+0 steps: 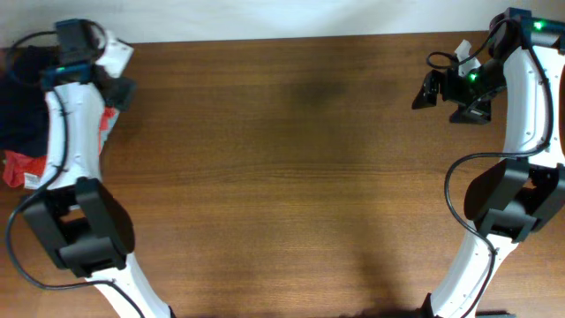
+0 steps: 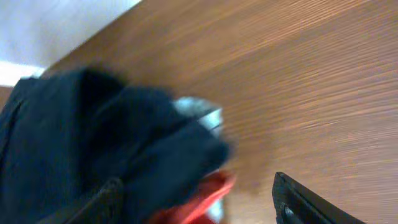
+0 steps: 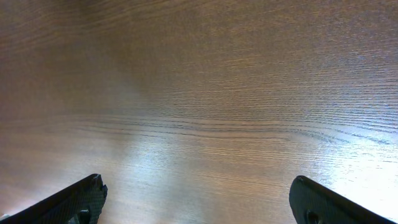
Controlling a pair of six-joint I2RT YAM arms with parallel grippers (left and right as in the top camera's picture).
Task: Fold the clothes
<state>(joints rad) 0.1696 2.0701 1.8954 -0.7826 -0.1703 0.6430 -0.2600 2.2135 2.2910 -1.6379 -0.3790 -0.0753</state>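
The clothes (image 1: 22,106) are seen bunched at the far left edge of the table (image 1: 291,177), heaped together with a red garment (image 1: 19,168) and a grey garment (image 2: 200,112). The left gripper (image 2: 196,186) is held over that heap with its jaws wide apart and nothing clamped between them, though whether one finger touches the navy cloth cannot be told. The right gripper (image 3: 198,183) is held wide open and empty over bare wood near the far right corner.
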